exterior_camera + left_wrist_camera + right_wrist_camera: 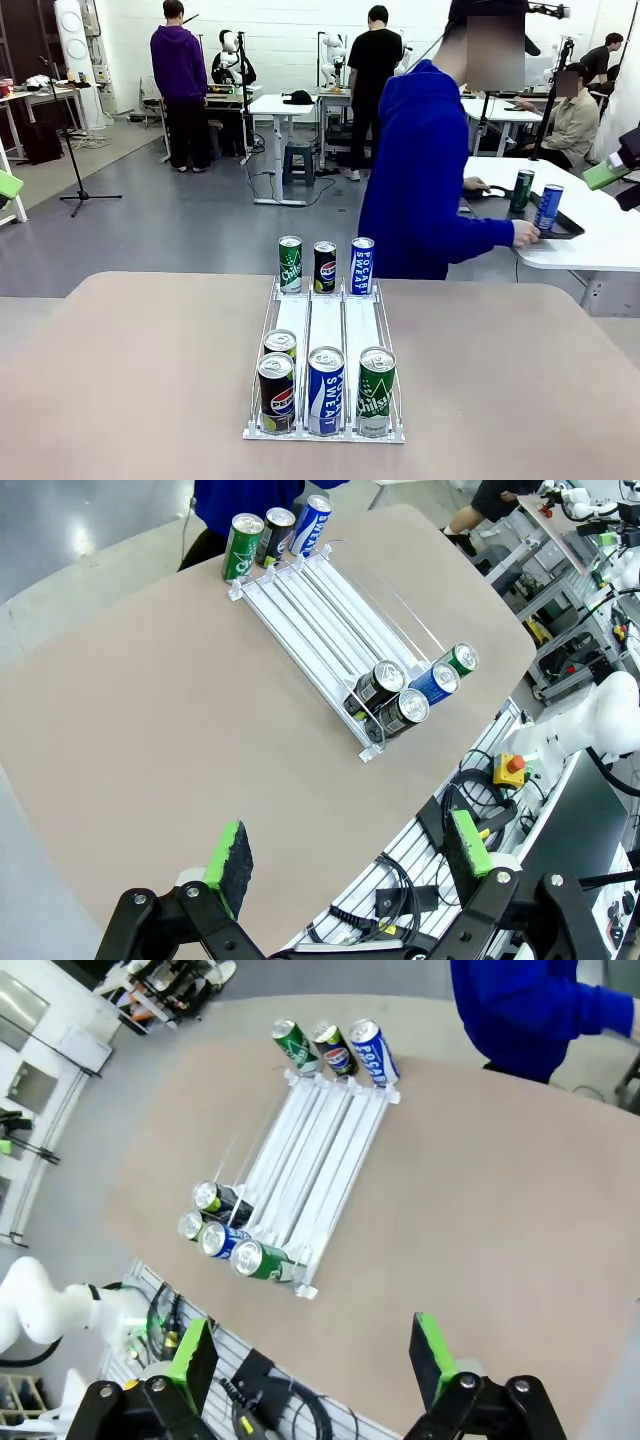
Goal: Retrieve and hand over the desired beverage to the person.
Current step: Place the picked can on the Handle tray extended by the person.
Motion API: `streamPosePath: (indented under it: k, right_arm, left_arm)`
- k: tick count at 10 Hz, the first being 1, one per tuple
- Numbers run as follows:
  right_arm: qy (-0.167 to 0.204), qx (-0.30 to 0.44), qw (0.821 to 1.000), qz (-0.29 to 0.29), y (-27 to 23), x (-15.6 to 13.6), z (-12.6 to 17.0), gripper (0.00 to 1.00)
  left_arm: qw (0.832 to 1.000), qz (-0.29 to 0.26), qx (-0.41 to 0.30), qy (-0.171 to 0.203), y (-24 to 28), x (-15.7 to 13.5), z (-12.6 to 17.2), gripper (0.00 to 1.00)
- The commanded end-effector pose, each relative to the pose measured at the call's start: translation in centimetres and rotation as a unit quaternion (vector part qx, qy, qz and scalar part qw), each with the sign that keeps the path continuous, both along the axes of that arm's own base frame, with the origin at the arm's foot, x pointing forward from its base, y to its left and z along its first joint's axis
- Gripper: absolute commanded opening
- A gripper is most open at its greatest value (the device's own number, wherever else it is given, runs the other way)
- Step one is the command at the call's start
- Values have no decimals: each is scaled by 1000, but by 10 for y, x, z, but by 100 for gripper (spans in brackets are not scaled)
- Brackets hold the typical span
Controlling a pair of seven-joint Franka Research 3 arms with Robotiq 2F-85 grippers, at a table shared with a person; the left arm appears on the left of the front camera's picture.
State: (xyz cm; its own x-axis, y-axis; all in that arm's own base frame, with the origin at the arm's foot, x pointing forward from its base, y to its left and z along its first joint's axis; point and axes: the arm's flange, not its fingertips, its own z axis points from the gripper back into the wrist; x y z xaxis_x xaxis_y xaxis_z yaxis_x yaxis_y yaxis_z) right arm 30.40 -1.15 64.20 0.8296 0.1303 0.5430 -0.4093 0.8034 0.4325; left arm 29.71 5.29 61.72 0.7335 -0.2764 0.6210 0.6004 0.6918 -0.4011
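- The person [425, 180] in blue is turning away toward a side table, giving no visible sign of which drink is wanted, so a pick now is risking the wrong can.
- The cans are standing tight together in the rack [325, 330] on the worktop [130, 380]; wide jaws are likely knocking neighbours.
- Left pincer [345, 855] and right pincer [315, 1355] are both hanging released, empty, well apart from the rack.

The person [425, 180] in a blue hoodie stands beyond the table's far edge, turned away, hand on a side-table tray.
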Motion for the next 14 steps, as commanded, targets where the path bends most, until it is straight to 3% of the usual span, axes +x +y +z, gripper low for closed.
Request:
streamPosePath:
  k: [1,14]
  right_arm:
    - [13,14,1000,-18,-5,-4,-4,100]
    - [2,5,1000,-7,-5,-2,1,100]
  left_arm:
    - [1000,-9,-6,-7,1,0,-1,100]
    - [1000,-9,-6,-7,1,0,-1,100]
